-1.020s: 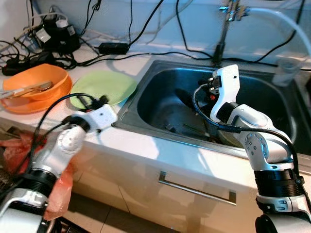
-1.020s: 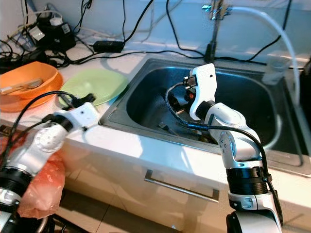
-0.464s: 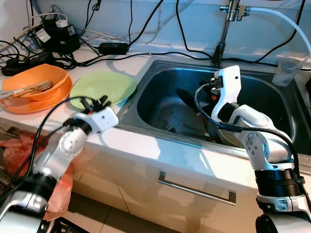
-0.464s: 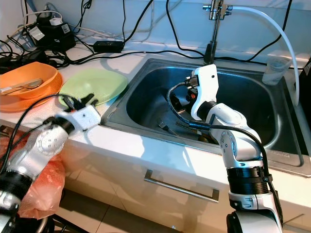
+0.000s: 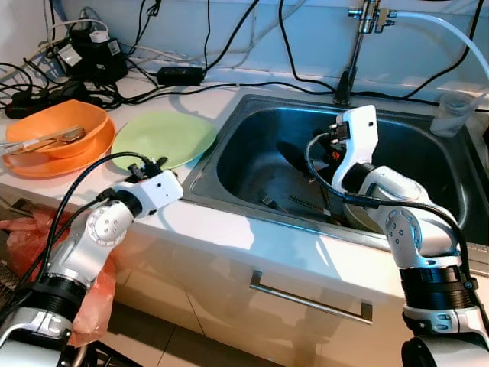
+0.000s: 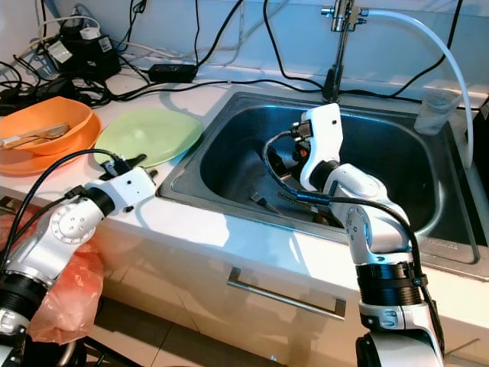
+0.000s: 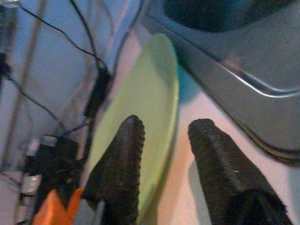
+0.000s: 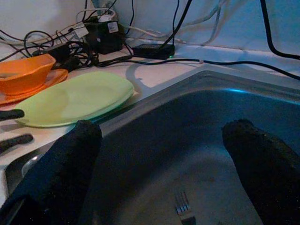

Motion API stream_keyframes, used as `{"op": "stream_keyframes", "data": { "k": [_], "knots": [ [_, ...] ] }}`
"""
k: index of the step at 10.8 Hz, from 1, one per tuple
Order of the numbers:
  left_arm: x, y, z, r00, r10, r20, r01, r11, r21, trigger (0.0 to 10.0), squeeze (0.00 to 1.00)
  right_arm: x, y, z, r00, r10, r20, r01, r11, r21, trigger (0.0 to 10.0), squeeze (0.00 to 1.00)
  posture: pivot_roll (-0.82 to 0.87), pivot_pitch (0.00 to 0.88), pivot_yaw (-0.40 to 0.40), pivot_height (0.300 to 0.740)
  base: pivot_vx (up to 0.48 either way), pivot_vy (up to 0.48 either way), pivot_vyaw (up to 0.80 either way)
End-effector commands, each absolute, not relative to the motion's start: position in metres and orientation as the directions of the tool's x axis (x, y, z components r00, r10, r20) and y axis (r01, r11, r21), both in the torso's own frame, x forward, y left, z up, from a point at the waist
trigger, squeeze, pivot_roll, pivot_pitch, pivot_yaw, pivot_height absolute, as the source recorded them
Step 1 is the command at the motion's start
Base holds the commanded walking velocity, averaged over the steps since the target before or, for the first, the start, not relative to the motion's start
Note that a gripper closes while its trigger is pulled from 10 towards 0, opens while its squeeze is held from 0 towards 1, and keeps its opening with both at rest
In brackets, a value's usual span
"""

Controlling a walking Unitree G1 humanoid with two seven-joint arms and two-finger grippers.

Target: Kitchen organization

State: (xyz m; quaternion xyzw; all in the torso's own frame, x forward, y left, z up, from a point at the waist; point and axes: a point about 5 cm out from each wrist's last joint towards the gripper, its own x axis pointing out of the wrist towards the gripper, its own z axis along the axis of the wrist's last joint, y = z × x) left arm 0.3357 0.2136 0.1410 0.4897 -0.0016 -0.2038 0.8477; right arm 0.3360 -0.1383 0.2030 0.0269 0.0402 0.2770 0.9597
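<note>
- Since half a second ago the left gripper has drawn back slightly toward the counter's front edge, and its fingers now point at the near rim of the green plate — parted, holding nothing.
- Right gripper hangs over the steel sink, fingers spread wide and empty, above a fork on the basin floor.
- Left of the plate sits an orange bowl with utensils in it.
- Farther back — black cables, a power adapter, the faucet and a clear cup.
- No brand or writing is readable.
</note>
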Motion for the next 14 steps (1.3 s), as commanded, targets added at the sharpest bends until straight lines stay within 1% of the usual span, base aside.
{"op": "stream_keyframes", "data": {
  "k": [1,3,5,7,12,14],
  "knots": [
    [0.34,0.218,0.15,0.916,-0.342,-0.209,0.35,0.429,0.833,10.0,1.0,0.338,-0.137,0.209,0.842,0.538,-0.037,-0.534,0.842,0.078,10.0,0.0,0.05,0.0,0.046,0.74,0.0,0.0,0.0],
    [0.343,0.224,0.15,0.906,-0.333,-0.26,0.384,0.39,0.837,10.0,1.0,0.337,-0.137,0.209,0.844,0.536,-0.035,-0.532,0.843,0.081,10.0,0.0,0.05,0.0,0.046,0.74,0.0,0.0,0.0],
    [0.343,0.234,0.145,0.897,-0.298,-0.328,0.423,0.358,0.832,10.0,1.0,0.337,-0.136,0.209,0.844,0.536,-0.034,-0.532,0.843,0.083,10.0,0.0,0.04,0.0,0.054,0.74,0.0,0.0,0.0],
    [0.344,0.237,0.141,0.89,-0.287,-0.353,0.441,0.349,0.827,10.0,1.0,0.336,-0.136,0.209,0.841,0.541,-0.035,-0.536,0.84,0.085,10.0,0.0,0.04,0.0,0.056,0.74,0.0,0.0,0.0],
    [0.346,0.244,0.13,0.864,-0.257,-0.434,0.497,0.288,0.819,10.0,1.0,0.334,-0.136,0.208,0.838,0.545,-0.04,-0.54,0.837,0.087,10.0,0.0,0.03,0.0,0.058,0.74,0.0,0.0,0.0],
    [0.349,0.248,0.128,0.87,-0.211,-0.446,0.489,0.253,0.835,10.0,1.0,0.333,-0.136,0.209,0.838,0.544,-0.038,-0.539,0.838,0.087,10.0,0.0,0.03,0.0,0.058,0.74,0.0,0.0,0.0]
  ]
}}
